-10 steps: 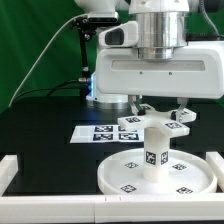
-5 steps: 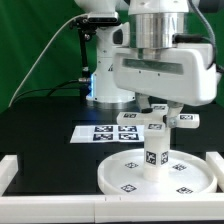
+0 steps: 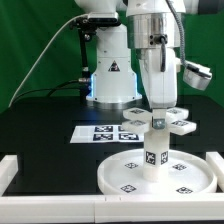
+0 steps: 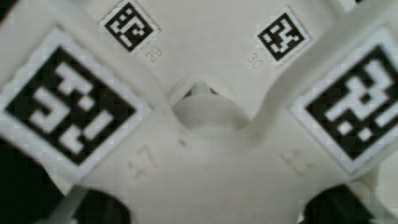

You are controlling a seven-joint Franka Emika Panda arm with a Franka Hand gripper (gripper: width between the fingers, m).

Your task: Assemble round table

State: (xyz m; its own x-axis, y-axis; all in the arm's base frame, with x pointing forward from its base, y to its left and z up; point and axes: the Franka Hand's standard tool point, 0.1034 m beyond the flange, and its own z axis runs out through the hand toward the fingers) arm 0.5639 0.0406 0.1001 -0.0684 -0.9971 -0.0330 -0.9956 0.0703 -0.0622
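Note:
The large rimmed round disc [image 3: 125, 178] lies flat at the front of the black table. The thick cylindrical leg [image 3: 155, 152] stands upright at its centre. The small flat base piece [image 3: 135, 117], lobed and tagged, sits on top of the leg. My gripper [image 3: 156, 108] comes straight down from above and is opening around the base piece. In the wrist view the base piece [image 4: 205, 110] fills the picture, and my gripper [image 4: 217, 203] has dark fingertips [image 4: 80, 205] on either side of it.
The marker board [image 3: 100, 133] lies flat behind the disc. White border rails [image 3: 8, 170] run along the front and sides of the table. The arm's base [image 3: 110, 80] stands at the back, with a green backdrop behind it.
My hand has turned about its vertical axis above the leg. The base piece has turned with it and stayed on top of the leg. The disc and leg have not moved.

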